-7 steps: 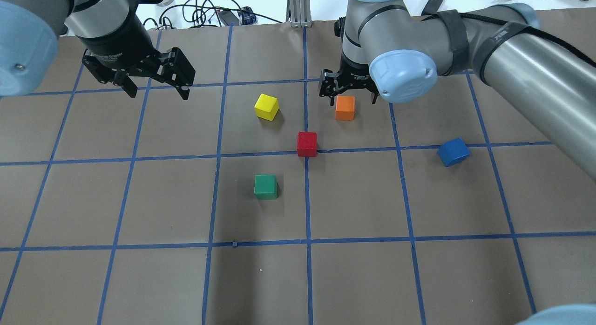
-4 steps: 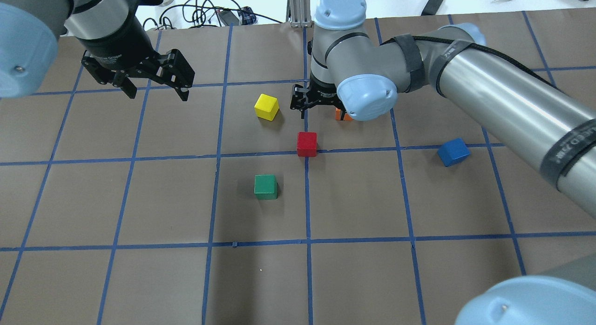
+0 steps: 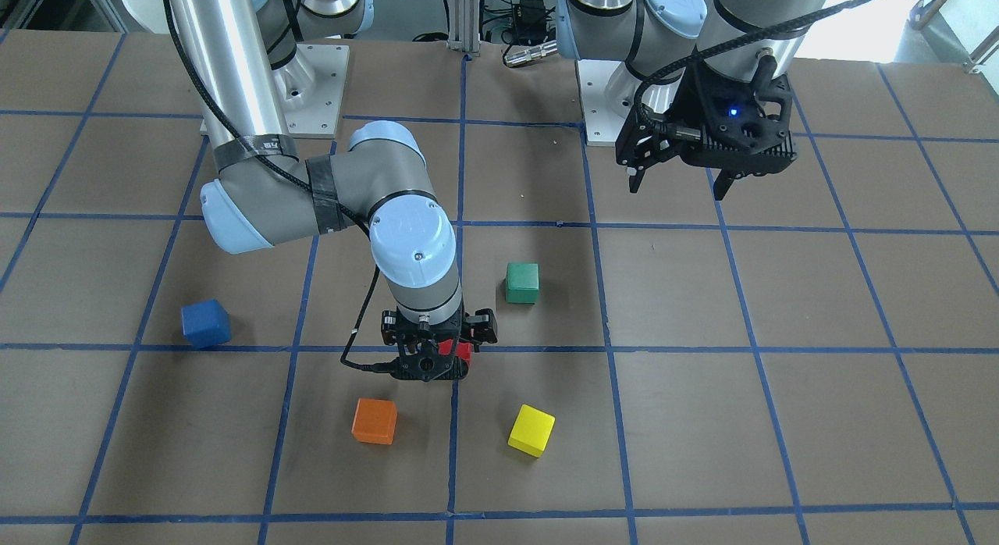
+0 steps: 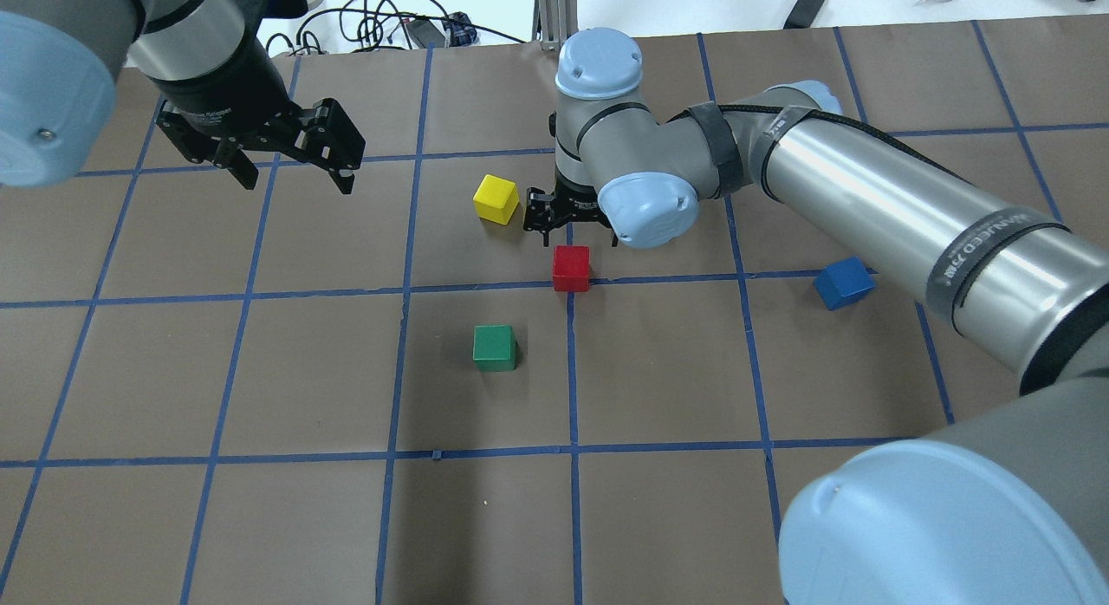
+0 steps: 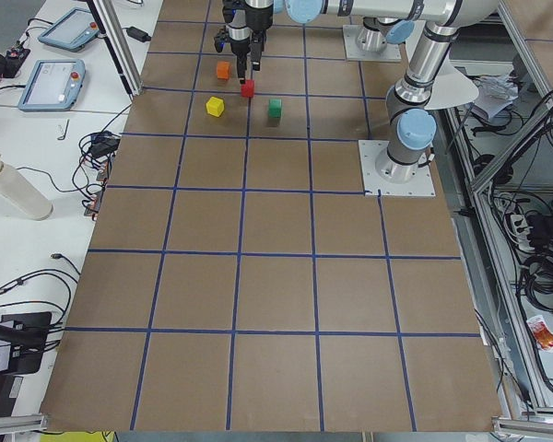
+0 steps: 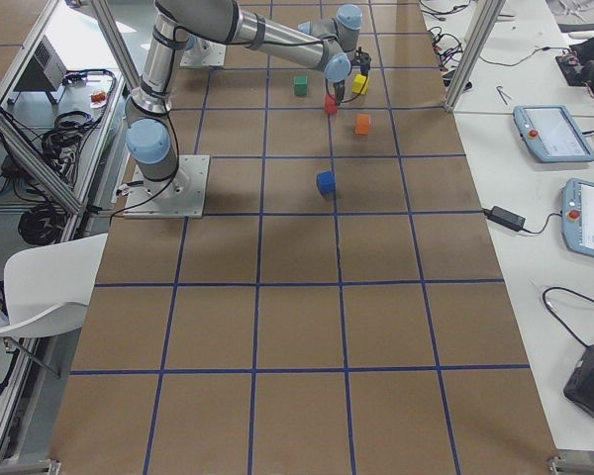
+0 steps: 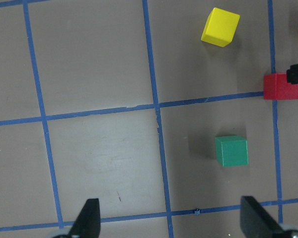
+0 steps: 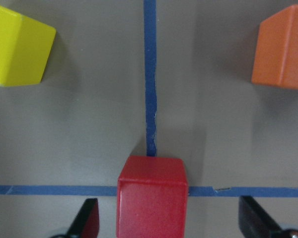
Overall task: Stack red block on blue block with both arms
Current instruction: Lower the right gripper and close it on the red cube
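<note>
- Near the middle of the table [image 4: 260, 371], the red block [image 8: 151, 196] sits flat on a crossing of blue tape lines [image 8: 150, 74], squared to them.
- The right claw [image 8: 171, 223] hangs directly over it with its fingers [image 8: 87, 220] spread wide and nothing gripped. In the wrist view the block shows between them, a gap on either side, a little off-centre.
- How high the fingertips stand above the block I cannot tell. They do not touch it.
- The block is a cube, so it has no long axis. What counts is that two of its side faces meet the fingers squarely. A straight drop and a squeeze looks enough, perhaps after a small sideways shift to centre it.
- The left claw [image 4: 295, 180] is also open and empty, hovering well apart over the robot's left part of the table. The right arm [image 4: 866, 189] is by far the nearer to the red block.
- The blue block [image 4: 843, 282] lies well apart on the right arm's side, turned askew to the tape lines. Nothing is on it, so the stacking is not yet begun.
- The yellow block [image 8: 17, 49] and orange block [image 8: 283, 47] lie beyond the red one, near but apart. The green block [image 4: 494, 347] lies on the robot's side of it.
</note>
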Controlling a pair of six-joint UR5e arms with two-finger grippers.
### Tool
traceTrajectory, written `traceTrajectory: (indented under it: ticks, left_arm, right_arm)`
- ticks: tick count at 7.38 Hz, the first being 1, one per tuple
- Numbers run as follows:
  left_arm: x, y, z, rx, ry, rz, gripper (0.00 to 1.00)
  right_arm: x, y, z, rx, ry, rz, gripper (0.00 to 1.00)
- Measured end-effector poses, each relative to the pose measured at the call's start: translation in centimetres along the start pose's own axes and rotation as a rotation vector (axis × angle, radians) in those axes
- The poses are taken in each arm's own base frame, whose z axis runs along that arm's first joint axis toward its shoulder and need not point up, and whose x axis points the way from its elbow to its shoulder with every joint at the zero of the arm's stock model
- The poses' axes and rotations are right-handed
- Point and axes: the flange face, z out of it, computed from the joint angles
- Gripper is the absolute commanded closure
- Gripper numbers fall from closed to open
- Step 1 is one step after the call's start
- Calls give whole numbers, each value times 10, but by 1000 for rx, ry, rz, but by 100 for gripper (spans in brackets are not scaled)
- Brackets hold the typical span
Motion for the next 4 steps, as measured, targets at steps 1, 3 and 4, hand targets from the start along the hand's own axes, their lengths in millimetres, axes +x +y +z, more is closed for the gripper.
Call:
traceTrajectory:
  ticks: [1,3,4]
  left_arm:
    - [0,-1,1,-1,0,-2,0]
    - [0,-2,2,-2,0,-7,0]
    - [0,-2,3,-4,1,-8,0]
  right_arm:
    - [-2,1,9,-17,-3,-2,0]
    - [-5,4,20,-45,-5,-4,0]
    - [-4,4,24,-54,-3,-2,5]
